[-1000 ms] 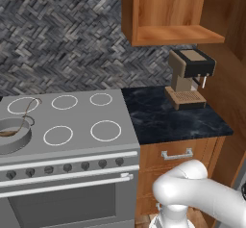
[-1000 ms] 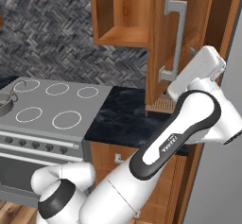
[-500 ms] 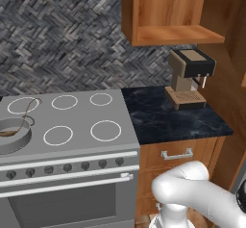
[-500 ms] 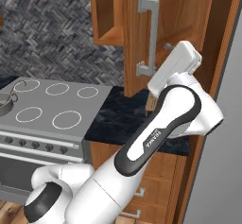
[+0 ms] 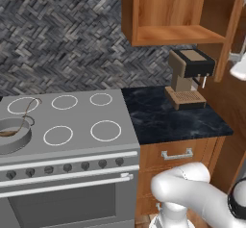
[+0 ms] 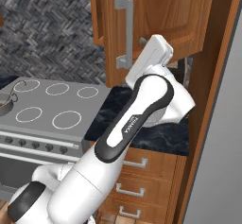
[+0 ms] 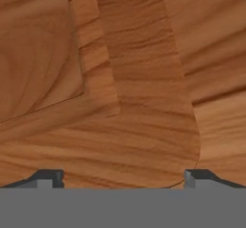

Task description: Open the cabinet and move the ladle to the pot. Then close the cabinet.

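The cabinet's wooden door [image 6: 163,20], with its silver bar handle [image 6: 125,31], stands part-way swung over the counter. My arm's hand [image 6: 152,53] presses flat against the door's face, just right of the handle. Close wood grain fills the hand view, where my gripper [image 7: 123,179] is open with nothing between its fingertips [image 7: 48,178]. The cabinet's inside [image 5: 182,10] is bare. The grey pot [image 5: 12,134] sits on the stove's front left burner. The ladle [image 5: 30,107] lies in it, its thin handle arching over the rim.
A coffee machine [image 5: 190,75] stands on the dark marble counter [image 5: 168,119] under the cabinet. The grey stove [image 5: 72,126] has several burner rings. Drawer fronts [image 6: 137,171] sit below the counter. A tall wooden panel [image 6: 212,100] rises at the right.
The cabinet door has swung steadily toward shut, its handle travelling left in the right base view. My hand has followed against its face. The gripper has stayed open.
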### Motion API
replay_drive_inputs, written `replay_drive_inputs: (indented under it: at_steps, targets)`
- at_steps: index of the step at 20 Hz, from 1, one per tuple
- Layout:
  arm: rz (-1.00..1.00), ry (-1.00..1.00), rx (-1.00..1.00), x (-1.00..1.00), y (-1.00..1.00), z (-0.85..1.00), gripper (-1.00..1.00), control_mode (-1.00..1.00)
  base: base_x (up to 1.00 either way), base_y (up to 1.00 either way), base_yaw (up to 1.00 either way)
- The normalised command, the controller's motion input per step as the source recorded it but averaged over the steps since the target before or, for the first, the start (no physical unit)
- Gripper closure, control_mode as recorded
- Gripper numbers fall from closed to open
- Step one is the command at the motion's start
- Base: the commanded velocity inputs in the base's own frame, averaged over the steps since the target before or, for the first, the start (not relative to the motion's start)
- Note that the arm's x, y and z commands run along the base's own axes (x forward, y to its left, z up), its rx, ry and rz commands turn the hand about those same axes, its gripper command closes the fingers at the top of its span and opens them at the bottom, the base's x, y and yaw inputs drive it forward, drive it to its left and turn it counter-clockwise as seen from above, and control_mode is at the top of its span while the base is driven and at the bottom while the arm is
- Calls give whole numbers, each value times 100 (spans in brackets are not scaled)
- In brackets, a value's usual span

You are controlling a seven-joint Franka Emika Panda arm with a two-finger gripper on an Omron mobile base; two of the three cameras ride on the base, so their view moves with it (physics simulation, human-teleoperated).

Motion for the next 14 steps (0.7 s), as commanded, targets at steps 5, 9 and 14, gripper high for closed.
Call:
replay_drive_inputs:
  at_steps: [5, 9, 14]
  targets:
    - [0, 0, 0, 25, 53, 11, -100, -100, 0, 0, 0]
    - [-5, 6, 0, 52, 29, 6, -100, -100, 0, 0, 0]
    - [-9, 16, 0, 72, 16, 4, -100, -100, 0, 0, 0]
